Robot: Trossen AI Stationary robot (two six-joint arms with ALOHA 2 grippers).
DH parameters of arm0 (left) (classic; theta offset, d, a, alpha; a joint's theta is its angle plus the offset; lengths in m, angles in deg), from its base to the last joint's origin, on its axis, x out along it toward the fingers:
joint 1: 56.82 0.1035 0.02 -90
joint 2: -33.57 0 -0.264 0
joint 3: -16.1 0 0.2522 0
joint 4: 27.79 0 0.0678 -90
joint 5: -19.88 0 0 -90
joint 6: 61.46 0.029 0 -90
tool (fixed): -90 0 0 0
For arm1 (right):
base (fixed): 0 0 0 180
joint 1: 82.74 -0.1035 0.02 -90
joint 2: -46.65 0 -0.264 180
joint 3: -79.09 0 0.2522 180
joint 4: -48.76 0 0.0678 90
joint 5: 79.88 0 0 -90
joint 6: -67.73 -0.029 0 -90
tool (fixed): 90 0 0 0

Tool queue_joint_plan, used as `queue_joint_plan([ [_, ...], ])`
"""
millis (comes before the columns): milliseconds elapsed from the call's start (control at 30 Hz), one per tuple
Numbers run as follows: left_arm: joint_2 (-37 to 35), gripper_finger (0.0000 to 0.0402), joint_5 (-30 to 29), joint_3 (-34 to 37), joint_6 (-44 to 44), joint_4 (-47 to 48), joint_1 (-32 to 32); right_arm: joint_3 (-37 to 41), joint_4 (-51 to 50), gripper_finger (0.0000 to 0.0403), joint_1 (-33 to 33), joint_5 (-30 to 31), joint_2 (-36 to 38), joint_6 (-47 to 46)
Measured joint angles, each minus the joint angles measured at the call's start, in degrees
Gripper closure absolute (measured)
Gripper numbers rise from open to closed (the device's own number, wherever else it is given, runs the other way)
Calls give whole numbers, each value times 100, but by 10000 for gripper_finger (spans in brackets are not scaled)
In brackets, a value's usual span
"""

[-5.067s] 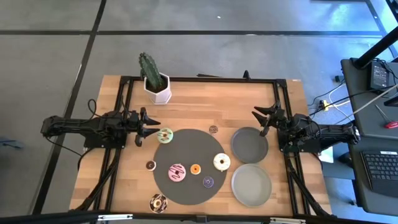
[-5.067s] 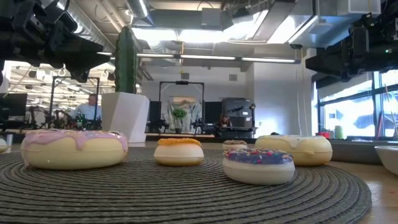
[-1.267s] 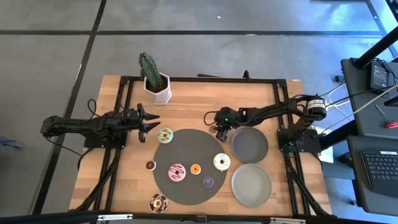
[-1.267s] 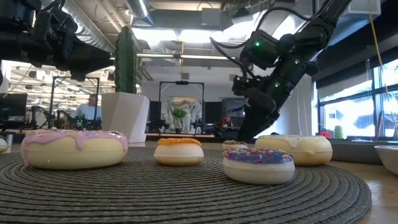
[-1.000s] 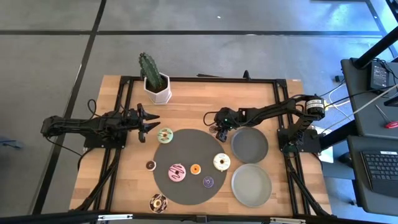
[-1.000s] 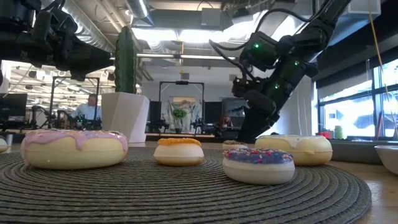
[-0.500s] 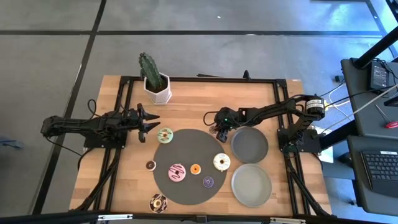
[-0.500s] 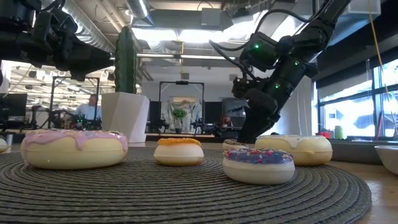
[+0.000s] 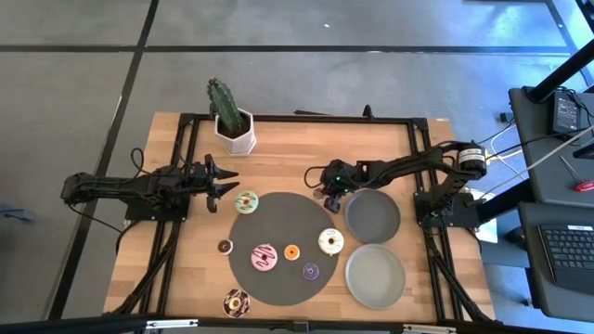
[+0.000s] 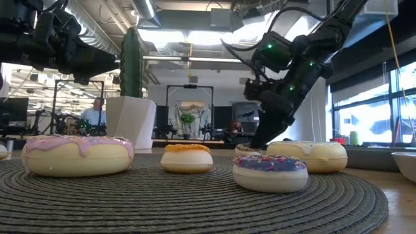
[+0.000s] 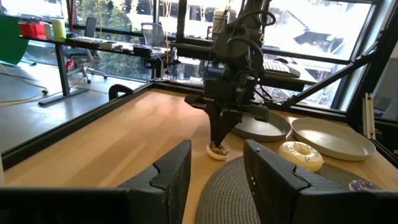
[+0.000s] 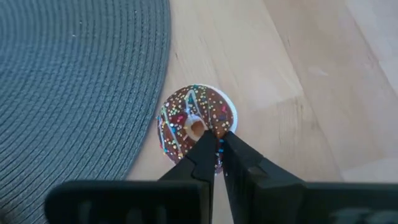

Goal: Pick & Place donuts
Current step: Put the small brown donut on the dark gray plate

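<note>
Right wrist view shows the right gripper (image 12: 217, 146) with its fingers nearly together, pinching the near side of a small chocolate donut (image 12: 196, 124) with coloured sprinkles; one finger tip sits close to the hole, the other on the outer rim. That donut lies on bare wood just beside the curved edge of the dark round mat (image 12: 74, 93), with open tabletop on its far side.

From the high view, this gripper (image 9: 327, 193) is at the mat's (image 9: 278, 218) upper right edge, and the right arm reaches in from the table's right side, passing above the upper grey plate (image 9: 373, 215). A second grey plate (image 9: 375, 276) lies just below it, the two nearly touching.

On the mat lie a pink donut (image 9: 264, 257), a small orange donut (image 9: 291, 251), a cream donut (image 9: 330, 242) near the right edge, and a small purple donut (image 9: 311, 271). A pale green donut (image 9: 246, 201) sits at the mat's upper left edge. Off the mat, a small brown donut (image 9: 225, 246) lies on wood to the left, and a chocolate sprinkled donut (image 9: 235, 301) near the table's front edge.

The left gripper (image 9: 223, 186) waits with fingers spread, just left of the green donut. A potted cactus (image 9: 230, 119) stands near the table's back edge, well apart from both arms.
</note>
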Motion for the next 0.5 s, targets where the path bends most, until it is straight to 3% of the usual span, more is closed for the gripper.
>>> queue_joint_plan([
  [233,-1,258,0,0,1,4,-1,1,-1495,376,-33,2,1153,-461],
  [500,-2,258,-10,0,2,131,-2,27,-3690,376,-729,63,2836,-2059],
])
